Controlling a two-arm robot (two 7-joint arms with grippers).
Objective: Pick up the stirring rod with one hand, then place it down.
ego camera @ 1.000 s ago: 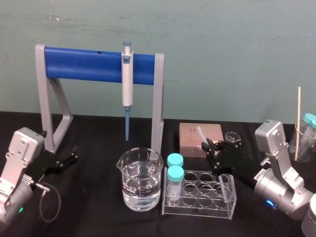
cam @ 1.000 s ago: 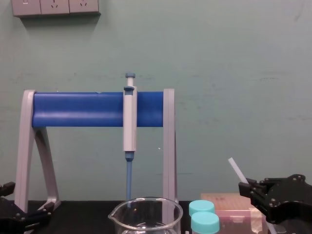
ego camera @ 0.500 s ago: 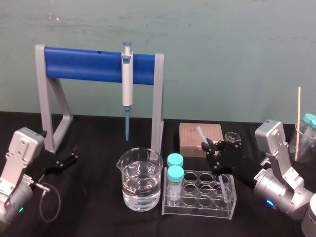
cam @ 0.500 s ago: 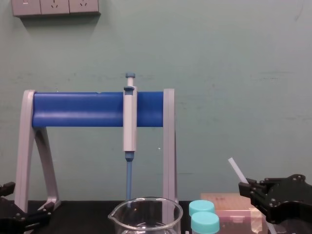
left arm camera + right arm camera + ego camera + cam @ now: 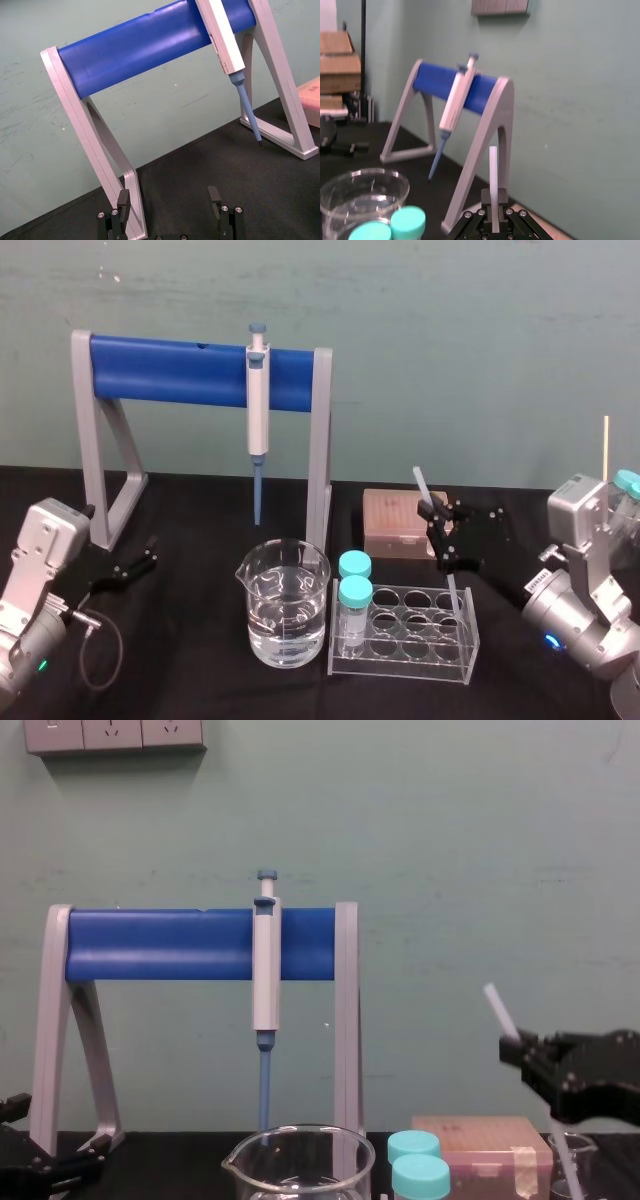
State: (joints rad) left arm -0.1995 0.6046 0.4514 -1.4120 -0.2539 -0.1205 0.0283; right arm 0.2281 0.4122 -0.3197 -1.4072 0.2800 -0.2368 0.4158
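Observation:
The stirring rod (image 5: 421, 483) is a thin whitish stick, held steeply tilted above the right end of the clear tube rack (image 5: 404, 632). My right gripper (image 5: 438, 524), black with visible screws, is shut on the rod partway along its length. The rod's top sticks up past the fingers in the chest view (image 5: 497, 1007) and the right wrist view (image 5: 493, 165). Its lower end hangs by the rack's right wells; I cannot tell whether it is inside one. My left gripper (image 5: 170, 200) rests open and holds nothing at the table's left side, by the stand's foot.
A grey and blue stand (image 5: 190, 370) holds a blue-tipped pipette (image 5: 258, 405). A beaker of water (image 5: 283, 605) sits in front of it. Two teal-capped tubes (image 5: 354, 590) stand in the rack. A pink tip box (image 5: 395, 523) lies behind, and a jar with a wooden stick (image 5: 605, 455) is far right.
My right gripper has risen and shifted right with the rod, which now stands more upright. The left arm has not moved.

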